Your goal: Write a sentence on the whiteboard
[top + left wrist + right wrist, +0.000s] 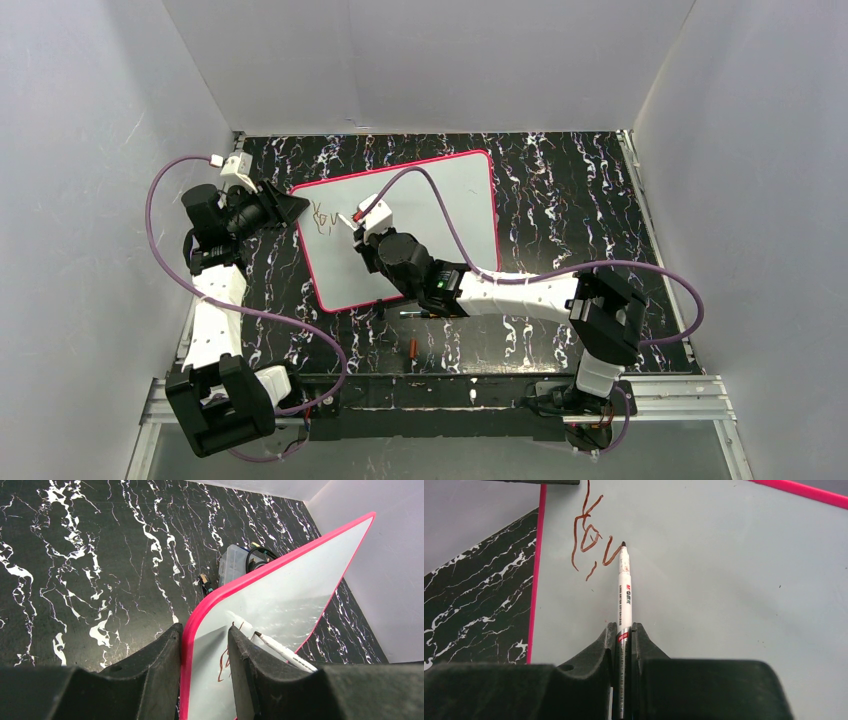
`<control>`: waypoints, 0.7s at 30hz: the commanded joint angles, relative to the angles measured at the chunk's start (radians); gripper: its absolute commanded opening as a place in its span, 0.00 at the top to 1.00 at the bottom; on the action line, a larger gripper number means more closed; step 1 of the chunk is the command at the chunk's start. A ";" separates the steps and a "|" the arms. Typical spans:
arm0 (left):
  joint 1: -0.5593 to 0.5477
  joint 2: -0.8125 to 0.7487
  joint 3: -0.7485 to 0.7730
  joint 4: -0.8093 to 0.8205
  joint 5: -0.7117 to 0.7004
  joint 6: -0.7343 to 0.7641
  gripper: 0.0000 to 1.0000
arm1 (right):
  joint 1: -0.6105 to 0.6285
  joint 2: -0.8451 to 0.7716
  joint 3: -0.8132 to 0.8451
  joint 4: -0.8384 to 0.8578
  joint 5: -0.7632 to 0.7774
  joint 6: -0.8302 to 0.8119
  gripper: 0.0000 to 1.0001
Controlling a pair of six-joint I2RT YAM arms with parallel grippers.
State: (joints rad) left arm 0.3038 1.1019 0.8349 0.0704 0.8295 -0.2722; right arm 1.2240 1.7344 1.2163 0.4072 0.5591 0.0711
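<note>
The whiteboard [440, 190] stands tilted up on the black marbled table, white with a pink-red rim. My left gripper [293, 206] is closed on its far-left corner; in the left wrist view [205, 635] one finger sits against the rim and the other on the white face [290, 590]. My right gripper [362, 222] is shut on a white marker [625, 590] whose dark tip touches the board [724, 580]. The sentence [589, 535] is a few reddish-brown strokes just left of the tip. It also shows in the top view [325, 217] and the left wrist view [222, 665].
A small red piece [414, 348] lies on the table in front of the board, and a dark pen-like item [415, 313] lies by its near rim. A small clear box with a black cable [232, 562] sits beside the rim. White walls enclose the table.
</note>
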 commanded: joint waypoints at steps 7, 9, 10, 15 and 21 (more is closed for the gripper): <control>-0.011 -0.037 0.013 -0.019 0.049 0.003 0.64 | -0.011 -0.022 -0.033 -0.020 -0.002 0.028 0.99; -0.012 -0.038 0.013 -0.020 0.049 0.004 0.64 | -0.009 -0.022 -0.043 -0.027 -0.004 0.033 0.99; -0.011 -0.038 0.012 -0.020 0.048 0.004 0.64 | -0.008 -0.024 -0.047 -0.029 -0.003 0.036 0.99; -0.012 -0.039 0.012 -0.020 0.048 0.004 0.64 | -0.005 -0.033 -0.062 -0.038 0.001 0.042 0.99; -0.011 -0.040 0.012 -0.020 0.046 0.005 0.64 | -0.004 -0.054 -0.073 -0.030 0.039 0.044 0.99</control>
State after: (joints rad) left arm 0.3035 1.1019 0.8349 0.0669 0.8234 -0.2691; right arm 1.2270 1.7218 1.1629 0.3992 0.5270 0.1059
